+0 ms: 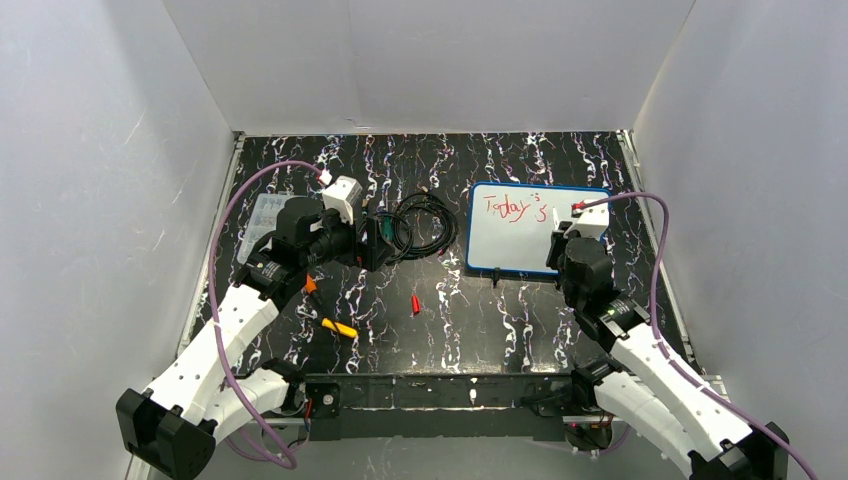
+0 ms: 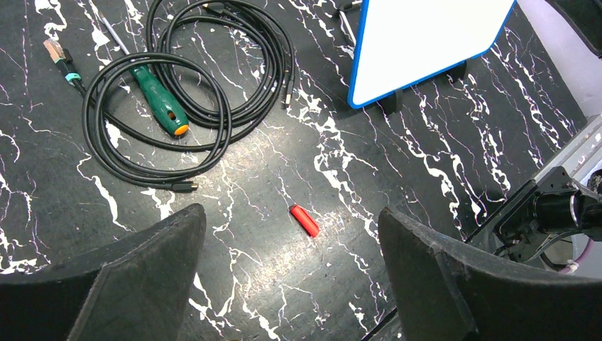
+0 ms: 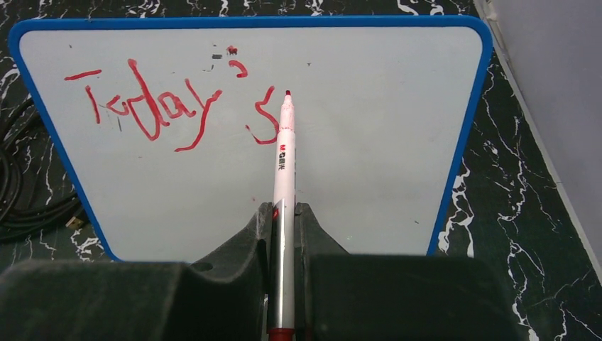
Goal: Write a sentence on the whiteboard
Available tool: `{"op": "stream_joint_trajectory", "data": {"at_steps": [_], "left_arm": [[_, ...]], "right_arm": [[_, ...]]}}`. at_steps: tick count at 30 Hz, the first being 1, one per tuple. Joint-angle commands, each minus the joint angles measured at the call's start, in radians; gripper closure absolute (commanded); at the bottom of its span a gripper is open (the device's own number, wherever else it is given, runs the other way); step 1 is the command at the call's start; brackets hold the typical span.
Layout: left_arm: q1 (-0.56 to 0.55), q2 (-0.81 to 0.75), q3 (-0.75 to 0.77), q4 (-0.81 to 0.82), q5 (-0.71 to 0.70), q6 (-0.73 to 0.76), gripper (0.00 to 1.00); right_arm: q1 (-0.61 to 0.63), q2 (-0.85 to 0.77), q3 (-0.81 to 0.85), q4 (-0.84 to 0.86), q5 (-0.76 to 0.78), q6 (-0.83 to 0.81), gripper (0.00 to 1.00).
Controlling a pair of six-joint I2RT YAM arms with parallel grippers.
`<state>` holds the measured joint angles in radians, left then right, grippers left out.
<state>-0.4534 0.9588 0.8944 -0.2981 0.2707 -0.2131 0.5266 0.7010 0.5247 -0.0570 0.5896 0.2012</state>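
Observation:
The whiteboard point(image 1: 535, 245), blue-framed, stands at the right of the table. Red lettering, the sentence point(image 1: 510, 207), reads "Today's" along its top. In the right wrist view the same sentence point(image 3: 149, 114) crosses the whiteboard point(image 3: 369, 156). My right gripper point(image 3: 284, 209) is shut on a white and silver marker point(image 3: 285, 163), whose red tip sits at the upper right end of the "s". In the top view the right gripper point(image 1: 560, 242) hangs over the board's right part. My left gripper point(image 2: 291, 212) is open and holds nothing, above a small red cap point(image 2: 304, 220).
A black cable coil point(image 1: 425, 225) with a green screwdriver point(image 2: 162, 106) lies left of the board. A clear plastic box point(image 1: 262, 222) sits at the far left. A yellow-orange tool point(image 1: 338, 327) and the red cap point(image 1: 415, 304) lie near the front. White walls enclose the table.

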Motion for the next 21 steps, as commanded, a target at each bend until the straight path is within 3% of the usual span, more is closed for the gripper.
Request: {"op": "stream_joint_trajectory", "data": {"at_steps": [1, 21], "left_arm": [[0.003, -0.026, -0.006, 0.001, 0.012, 0.001, 0.11], [0.004, -0.025, -0.006, 0.001, 0.013, 0.003, 0.11]], "right_arm": [[-0.010, 0.001, 0.016, 0.041, 0.061, -0.020, 0.99], [-0.111, 0.106, 0.042, 0.186, -0.016, -0.082, 0.99]]}}
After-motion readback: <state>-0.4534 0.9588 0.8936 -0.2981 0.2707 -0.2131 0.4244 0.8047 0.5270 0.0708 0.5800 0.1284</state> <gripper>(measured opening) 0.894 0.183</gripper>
